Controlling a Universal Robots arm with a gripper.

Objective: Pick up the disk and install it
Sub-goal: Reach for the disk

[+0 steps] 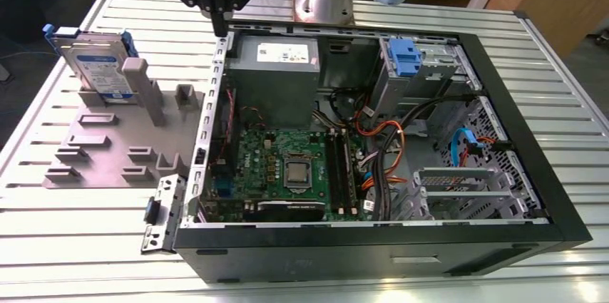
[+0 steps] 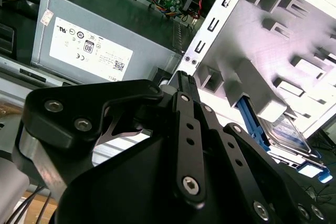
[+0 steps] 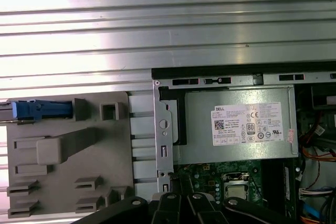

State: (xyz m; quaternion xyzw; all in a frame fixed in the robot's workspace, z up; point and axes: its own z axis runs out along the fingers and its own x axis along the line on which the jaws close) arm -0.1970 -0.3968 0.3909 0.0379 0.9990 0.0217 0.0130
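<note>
The disk [image 1: 95,64] stands on edge in its blue carrier frame at the back corner of the grey fixture [image 1: 110,142], on the exterior view's left. In the second wrist view the disk [image 2: 286,132] lies behind a grey post, and in the first wrist view its blue frame edge [image 3: 39,109] shows. My black gripper [image 1: 221,29] hangs above the open computer case's back left corner, to the right of the disk and apart from it. Its fingers [image 2: 185,103] are pressed together with nothing between them.
The open computer case [image 1: 533,139] takes up the middle and right of the slatted metal table. Inside it are a grey power supply box [image 1: 276,68], the green motherboard [image 1: 285,164], cables, and a blue bracket [image 1: 404,57] in the drive bay at the back.
</note>
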